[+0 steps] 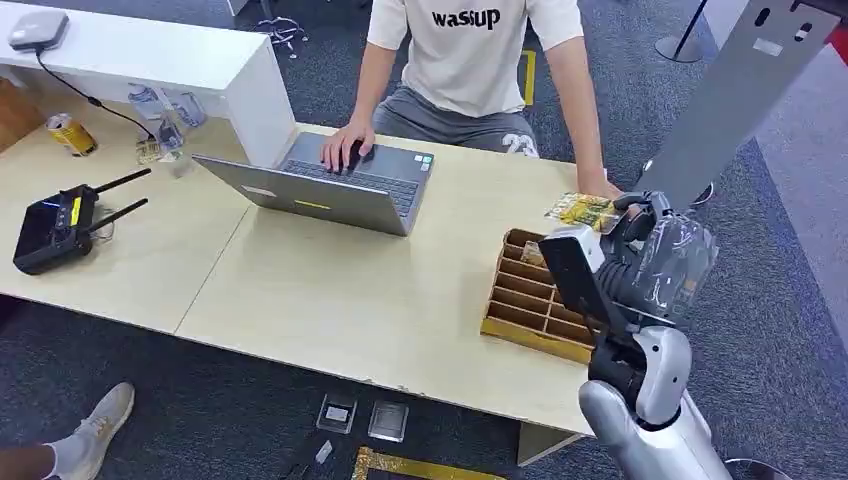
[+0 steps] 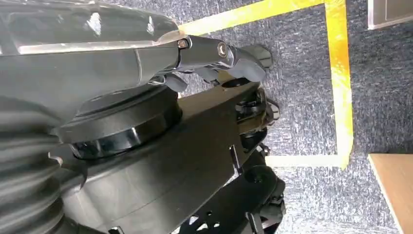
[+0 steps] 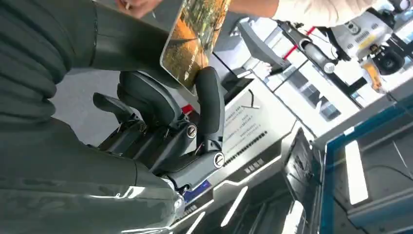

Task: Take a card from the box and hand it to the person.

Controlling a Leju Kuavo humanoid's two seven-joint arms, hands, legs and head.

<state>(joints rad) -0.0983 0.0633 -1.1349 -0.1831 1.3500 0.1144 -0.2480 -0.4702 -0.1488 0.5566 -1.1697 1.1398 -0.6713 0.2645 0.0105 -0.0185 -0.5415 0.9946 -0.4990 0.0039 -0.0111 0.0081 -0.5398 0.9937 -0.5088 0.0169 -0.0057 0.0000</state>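
Here the right hand (image 1: 640, 235) is raised above the box (image 1: 530, 300) at the table's near right corner, its fingers (image 3: 207, 97) pinching a yellow-green card (image 1: 583, 210) that is held out toward the person (image 1: 470, 60) seated across the table; in the right wrist view the card (image 3: 195, 39) sits clamped between a dark finger and the thumb, and the person's fingers are behind it, not yet touching it. The person's hand (image 1: 600, 187) lies just beside the card, so this looks like the handover step, nearly done. The next move probably calls for holding steady until the person has a firm hold, then easing the fingers apart. The left hand (image 2: 229, 58) hangs at the robot's side over the carpet, fingers loosely curled with nothing in them. Farther off, the person's other hand rests on a laptop (image 1: 330, 185), with a black router (image 1: 55, 230) and a can (image 1: 72, 135) well apart at the left; nothing stands between card and receiver.
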